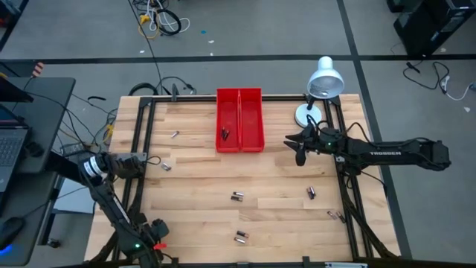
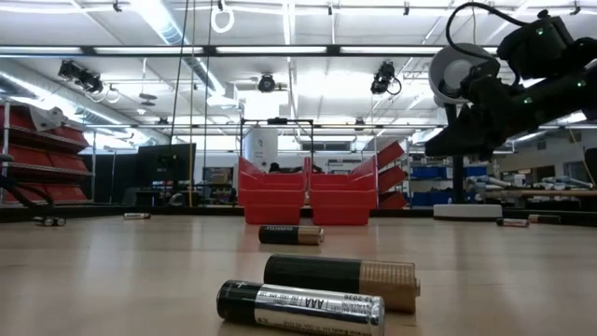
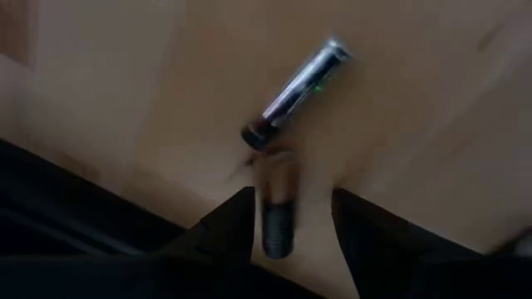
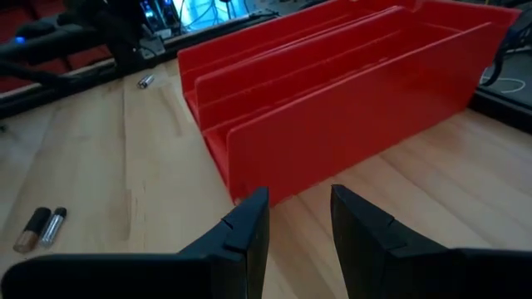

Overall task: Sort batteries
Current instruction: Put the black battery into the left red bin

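Several batteries lie scattered on the wooden table: one at the far left, a pair in the middle, others nearer. Two side-by-side red bins stand at the far middle, and the left one holds batteries. My left gripper points down, open, over a pair of batteries. In the left wrist view a dark battery lies between its fingers without touching them, and a silvery one lies just beyond. My right gripper hovers open and empty beside the bins' right side.
A white desk lamp stands at the far right corner. Black frame rails run along the table's left and right sides. A laptop sits off the table to the left. Bare wood lies between the scattered batteries.
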Controlling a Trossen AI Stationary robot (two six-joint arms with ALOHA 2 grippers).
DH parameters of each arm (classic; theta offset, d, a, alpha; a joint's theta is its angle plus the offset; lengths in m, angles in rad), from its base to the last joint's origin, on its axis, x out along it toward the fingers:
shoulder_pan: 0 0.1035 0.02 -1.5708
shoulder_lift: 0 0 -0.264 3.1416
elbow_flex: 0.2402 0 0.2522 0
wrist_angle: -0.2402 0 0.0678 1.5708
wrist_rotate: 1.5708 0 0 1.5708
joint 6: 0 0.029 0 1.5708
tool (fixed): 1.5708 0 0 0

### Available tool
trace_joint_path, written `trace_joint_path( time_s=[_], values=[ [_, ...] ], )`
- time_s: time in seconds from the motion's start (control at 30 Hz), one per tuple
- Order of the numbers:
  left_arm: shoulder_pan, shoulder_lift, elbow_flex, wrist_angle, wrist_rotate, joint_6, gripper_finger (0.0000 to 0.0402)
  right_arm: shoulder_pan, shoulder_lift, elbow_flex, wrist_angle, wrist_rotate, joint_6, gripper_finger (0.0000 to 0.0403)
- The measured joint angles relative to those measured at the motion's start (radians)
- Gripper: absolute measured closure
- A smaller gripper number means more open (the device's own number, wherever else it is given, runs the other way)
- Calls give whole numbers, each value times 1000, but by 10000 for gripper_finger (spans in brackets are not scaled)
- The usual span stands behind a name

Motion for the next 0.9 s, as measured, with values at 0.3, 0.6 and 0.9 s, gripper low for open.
trace_joint_path(
  time_s=[0.3, 0.6, 0.9],
  values=[
    [0, 11, 10, 6, -9, 3, 253, 0, 34, 0, 34, 0, -4, 286],
    [41, 10, 13, 5, -30, -109, 350, 0, 41, 0, 45, 0, -6, 286],
    [131, 13, 160, -176, -212, -40, 345, 0, 41, 0, 52, 0, -5, 286]
  ],
)
